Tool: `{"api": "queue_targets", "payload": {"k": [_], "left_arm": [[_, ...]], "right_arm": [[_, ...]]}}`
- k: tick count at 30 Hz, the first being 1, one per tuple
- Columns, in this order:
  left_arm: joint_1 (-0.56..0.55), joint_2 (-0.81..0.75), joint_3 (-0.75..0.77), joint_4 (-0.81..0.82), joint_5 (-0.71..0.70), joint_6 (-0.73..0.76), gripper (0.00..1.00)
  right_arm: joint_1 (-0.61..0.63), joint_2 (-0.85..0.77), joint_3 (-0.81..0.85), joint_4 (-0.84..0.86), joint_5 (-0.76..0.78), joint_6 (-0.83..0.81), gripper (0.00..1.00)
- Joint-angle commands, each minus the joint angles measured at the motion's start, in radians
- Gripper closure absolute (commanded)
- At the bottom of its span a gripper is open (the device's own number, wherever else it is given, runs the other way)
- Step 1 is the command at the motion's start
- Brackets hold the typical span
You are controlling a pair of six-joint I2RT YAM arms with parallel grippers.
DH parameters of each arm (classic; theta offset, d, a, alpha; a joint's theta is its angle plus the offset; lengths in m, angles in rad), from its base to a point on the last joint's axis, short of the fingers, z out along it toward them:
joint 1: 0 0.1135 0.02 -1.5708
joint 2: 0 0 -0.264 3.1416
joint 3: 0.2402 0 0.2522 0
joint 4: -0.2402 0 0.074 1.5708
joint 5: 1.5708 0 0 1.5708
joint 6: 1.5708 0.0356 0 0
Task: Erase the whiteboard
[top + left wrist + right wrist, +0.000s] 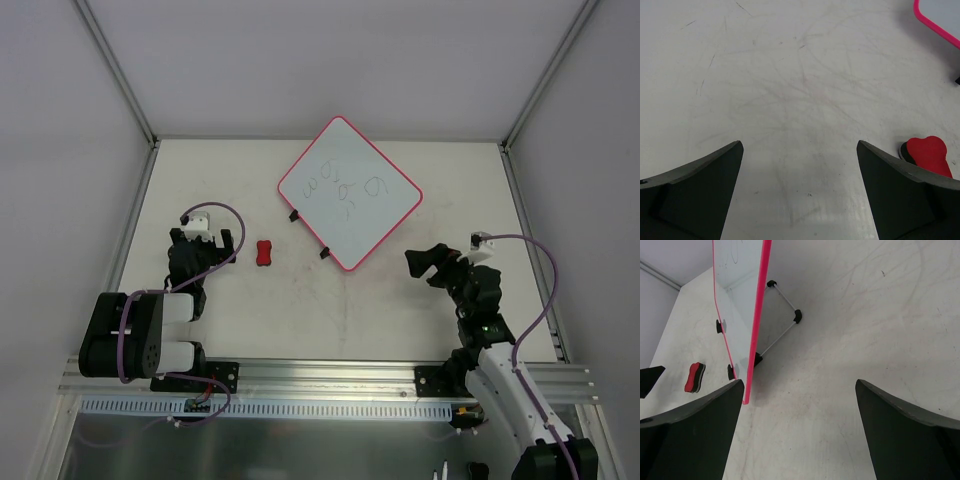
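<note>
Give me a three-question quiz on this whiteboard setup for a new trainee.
1. True or false: the whiteboard bears dark scribbles.
2. Fill in: the left gripper and the right gripper are both ____.
3. Pick one: the red eraser lies nearer A) the left gripper, B) the right gripper.
Key: 1 true; 2 open; 3 A.

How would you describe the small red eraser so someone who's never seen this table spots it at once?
Find the whiteboard, the large pink-rimmed square with scribbles, turned like a diamond at the back of the table. The eraser lies between its two black clips and the left gripper. It is the only small red, bow-shaped block, touching nothing.
</note>
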Motion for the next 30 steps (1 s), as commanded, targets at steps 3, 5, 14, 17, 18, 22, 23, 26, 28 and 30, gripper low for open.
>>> {"api": "queue_targets", "payload": {"k": [3, 5, 14, 17, 18, 22, 23, 26, 28, 30], "left_arm": [[-0.003, -0.003, 0.023, 0.048, 0.023, 0.012, 0.01], [-0.003, -0.005, 0.023, 0.048, 0.022, 0.010, 0.01], [-0.003, -0.092, 0.019, 0.005, -0.101, -0.046, 0.01], [-0.003, -0.190, 0.023, -0.089, -0.150, -0.065, 0.01], [-0.003, -0.215, 0.031, -0.124, -0.179, -0.074, 0.01], [-0.003, -0.325, 0.092, -0.352, -0.274, -0.181, 0.01], [-0.003, -0.362, 0.094, -0.389, -0.276, -0.189, 0.01], [-0.003, -0.440, 0.073, -0.415, -0.282, -0.232, 0.01], [-0.003, -0.477, 0.069, -0.445, -0.280, -0.272, 0.01], [-0.003, -0.526, 0.083, -0.514, -0.258, -0.300, 0.01]], "right_arm": [[-0.005, -0.047, -0.008, 0.011, 0.016, -0.019, 0.01], [-0.003, -0.059, -0.014, 0.012, 0.010, -0.030, 0.01], [-0.005, -0.101, -0.036, 0.061, -0.058, -0.042, 0.01], [-0.005, -0.127, -0.053, 0.109, -0.094, -0.022, 0.01], [-0.005, -0.148, -0.057, 0.117, -0.098, -0.018, 0.01], [-0.005, -0.177, -0.117, 0.192, -0.055, 0.035, 0.01], [-0.005, -0.178, -0.125, 0.222, -0.055, 0.044, 0.01], [-0.005, -0.152, -0.143, 0.274, -0.053, 0.041, 0.01], [-0.005, -0.126, -0.149, 0.314, -0.079, 0.033, 0.01], [-0.005, -0.090, -0.140, 0.339, -0.108, 0.027, 0.01]]}}
